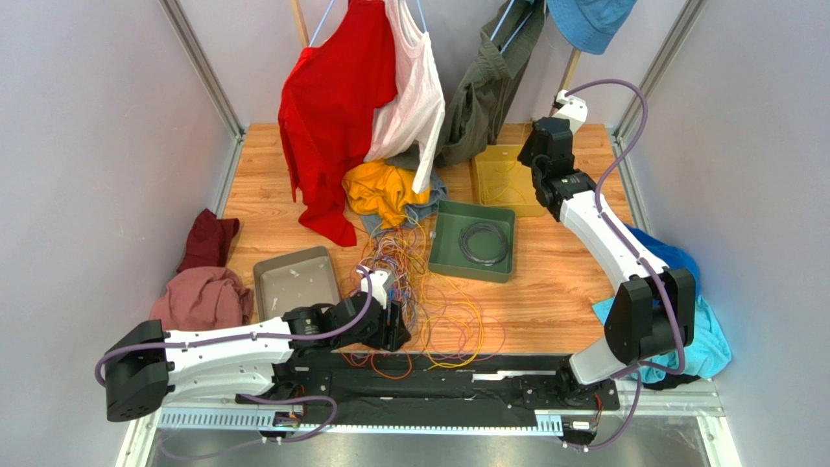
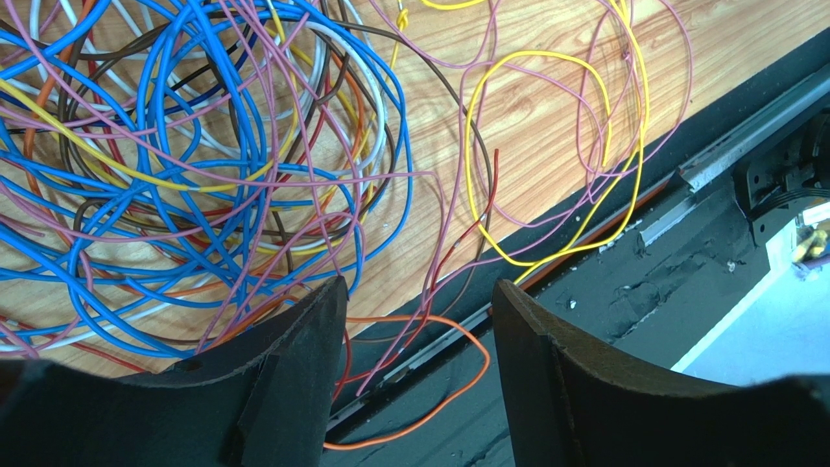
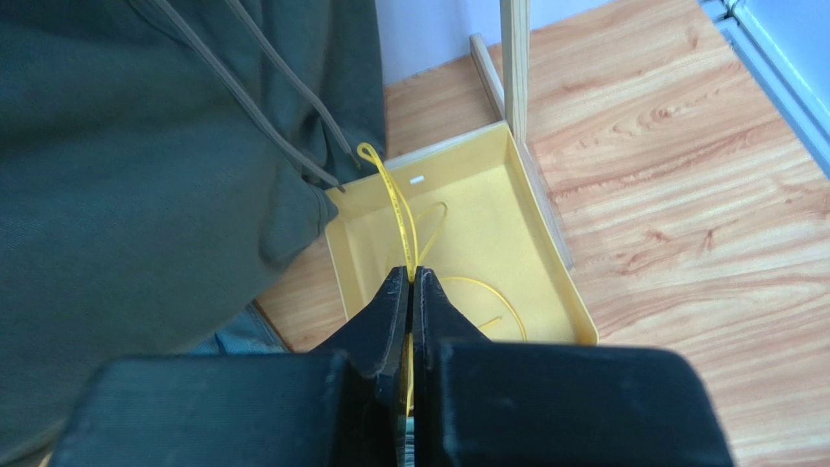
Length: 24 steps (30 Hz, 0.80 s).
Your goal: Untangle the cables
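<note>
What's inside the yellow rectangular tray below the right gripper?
The yellow rectangular tray holds loops of thin yellow wire, pinched by the shut right gripper. Its near end is hidden behind the fingers.

No writing, brand, number or sign can be read anywhere. A small white sticker (image 3: 417, 180) inside the yellow tray (image 3: 487, 226) is too tiny to make out.
</note>
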Motion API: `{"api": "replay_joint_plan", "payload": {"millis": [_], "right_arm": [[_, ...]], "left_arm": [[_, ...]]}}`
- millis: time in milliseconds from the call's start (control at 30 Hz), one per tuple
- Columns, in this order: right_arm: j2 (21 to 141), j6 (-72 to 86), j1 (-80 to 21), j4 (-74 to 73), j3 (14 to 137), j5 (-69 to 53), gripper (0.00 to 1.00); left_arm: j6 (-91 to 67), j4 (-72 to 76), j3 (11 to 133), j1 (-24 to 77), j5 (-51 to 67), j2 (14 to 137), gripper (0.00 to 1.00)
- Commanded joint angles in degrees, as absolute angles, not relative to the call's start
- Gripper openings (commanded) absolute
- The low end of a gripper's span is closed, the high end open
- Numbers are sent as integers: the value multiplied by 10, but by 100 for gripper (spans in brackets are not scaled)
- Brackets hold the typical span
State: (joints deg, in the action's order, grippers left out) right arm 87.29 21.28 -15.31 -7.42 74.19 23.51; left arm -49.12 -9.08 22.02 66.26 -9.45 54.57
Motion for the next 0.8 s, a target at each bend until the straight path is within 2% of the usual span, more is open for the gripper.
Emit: {"api": "replay_joint_plan", "payload": {"millis": [0,167,467,633,667,700,767], "right_arm": [[871,228,-153,-54,726,237,0],[924,218,-152,-65,756,247,0],[1112,205,-135,-119,888,260,0],[1138,210,-127,-140,901,257,1],[1139,213,-127,-145,902,258,11],[1138,215,-127,-148,898,263,33],[1121,216,-123,-144,889,261,47]], "left_arm": [[-488,-69,236,663,-92,544,65],[-488,-67,235,664,-92,548,65],[-473,-95,256,663,-112,555,65],[-474,-86,256,663,-106,564,65],[-475,-84,255,663,-104,568,65],[-475,-83,255,663,-103,570,65],[-475,-81,258,663,-97,575,65]]}}
